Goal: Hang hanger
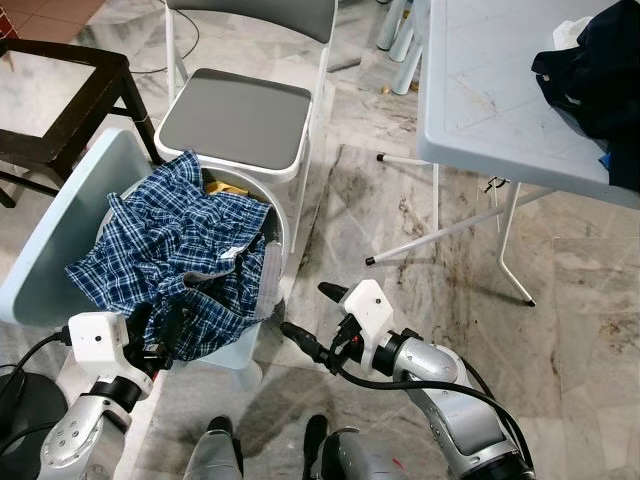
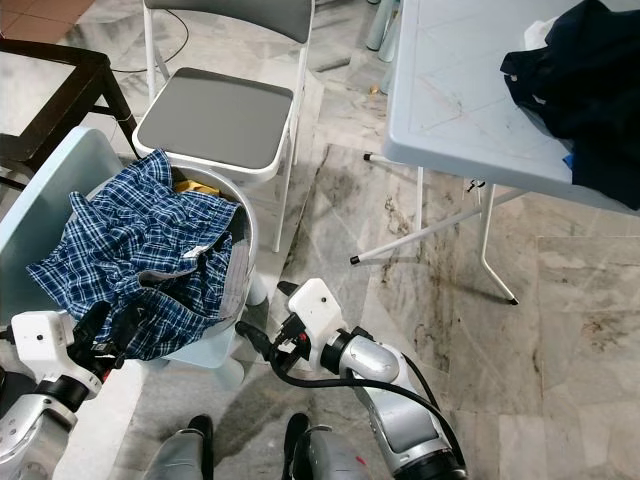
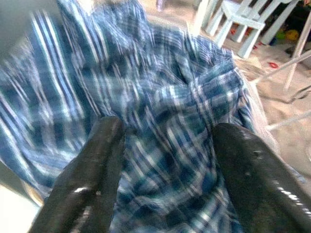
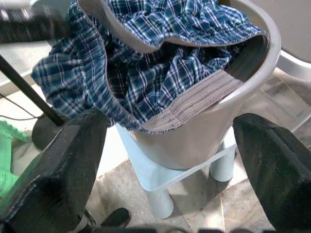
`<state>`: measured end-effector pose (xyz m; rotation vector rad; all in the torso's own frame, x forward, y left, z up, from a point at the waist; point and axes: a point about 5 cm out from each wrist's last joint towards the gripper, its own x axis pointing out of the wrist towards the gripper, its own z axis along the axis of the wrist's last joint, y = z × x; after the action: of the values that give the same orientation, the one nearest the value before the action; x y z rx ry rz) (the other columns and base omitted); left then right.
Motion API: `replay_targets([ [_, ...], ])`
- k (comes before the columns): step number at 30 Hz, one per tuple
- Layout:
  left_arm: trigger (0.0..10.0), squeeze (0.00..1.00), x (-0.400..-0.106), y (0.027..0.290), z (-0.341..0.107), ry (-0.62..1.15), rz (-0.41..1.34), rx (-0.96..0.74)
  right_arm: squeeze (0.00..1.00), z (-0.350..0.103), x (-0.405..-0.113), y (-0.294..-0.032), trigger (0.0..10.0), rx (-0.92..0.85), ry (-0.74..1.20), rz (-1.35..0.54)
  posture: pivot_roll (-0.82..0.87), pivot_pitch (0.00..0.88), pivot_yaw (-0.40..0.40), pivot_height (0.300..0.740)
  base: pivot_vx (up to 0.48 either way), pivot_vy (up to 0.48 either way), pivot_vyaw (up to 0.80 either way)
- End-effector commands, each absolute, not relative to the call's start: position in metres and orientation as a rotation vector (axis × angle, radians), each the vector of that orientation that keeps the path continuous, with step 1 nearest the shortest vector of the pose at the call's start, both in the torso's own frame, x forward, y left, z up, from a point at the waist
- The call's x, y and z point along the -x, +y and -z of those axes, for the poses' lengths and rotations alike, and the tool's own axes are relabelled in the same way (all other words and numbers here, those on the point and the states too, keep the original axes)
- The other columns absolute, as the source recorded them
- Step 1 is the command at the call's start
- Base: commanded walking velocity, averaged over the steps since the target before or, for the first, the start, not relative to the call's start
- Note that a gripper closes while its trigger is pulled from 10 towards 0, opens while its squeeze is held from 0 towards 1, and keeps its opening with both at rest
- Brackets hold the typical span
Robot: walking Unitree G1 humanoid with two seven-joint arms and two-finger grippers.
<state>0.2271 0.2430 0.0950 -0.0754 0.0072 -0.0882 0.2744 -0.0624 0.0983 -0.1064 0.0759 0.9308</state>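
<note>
Head views: we look down on a grey bucket (image 1: 285,240) stuffed with a pair of blue plaid shorts (image 1: 175,245) that spills over the rim toward us; something yellow (image 1: 222,187) peeks out at the far rim. We cannot make out a hanger anywhere. The bucket stands on a pale stool (image 4: 165,182), just before a grey-seated chair (image 1: 235,115). A dark frame table (image 1: 60,100) stands at far left. To the right, a white folding surface (image 1: 480,90) carries dark clothing (image 1: 595,70). Our left gripper (image 1: 160,335) is low at the near edge of the shorts, fingers (image 1: 140,322) spread against the cloth. Our right gripper (image 1: 312,318) hangs beside the bucket over the marble floor (image 1: 500,330), fingers apart, holding nothing. Left wrist view: blurred; the two fingers (image 3: 85,184) stand open with plaid folds bunched between them; whether they pinch the cloth we cannot tell. Right wrist view: fingers (image 4: 63,170) wide apart, facing the bucket wall and the shorts' grey waistband (image 4: 194,99) draped over the rim.
</note>
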Motion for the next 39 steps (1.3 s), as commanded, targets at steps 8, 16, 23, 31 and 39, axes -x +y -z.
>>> replay_targets([
  [8,10.0,1.00,-0.223,0.243,-0.107,-0.026,0.194,-0.131,0.00,-0.091,-0.270,-0.065,10.0,0.101,0.109,-0.936,0.32,0.326,-0.152,0.740,0.000,0.000,0.00],
  [16,10.0,1.00,-0.223,0.250,-0.112,0.050,0.419,-0.250,0.00,-0.090,-0.270,-0.066,10.0,0.102,0.112,-0.939,0.31,0.329,-0.152,0.740,0.000,0.000,0.00],
  [23,10.0,1.00,-0.226,0.243,-0.121,0.040,0.528,-0.363,0.00,-0.090,-0.270,-0.069,10.0,0.104,0.114,-0.929,0.31,0.328,-0.147,0.740,0.000,0.000,0.00],
  [31,10.0,1.00,-0.219,0.222,-0.103,0.086,0.699,-0.492,0.00,-0.089,-0.269,-0.069,10.0,0.106,0.115,-0.928,0.30,0.329,-0.154,0.740,0.000,0.000,0.00],
  [39,10.0,1.00,-0.218,0.206,-0.064,0.176,0.775,-0.614,0.00,-0.090,-0.270,-0.069,10.0,0.125,0.115,-0.941,0.29,0.330,-0.164,0.740,0.000,0.000,0.00],
])
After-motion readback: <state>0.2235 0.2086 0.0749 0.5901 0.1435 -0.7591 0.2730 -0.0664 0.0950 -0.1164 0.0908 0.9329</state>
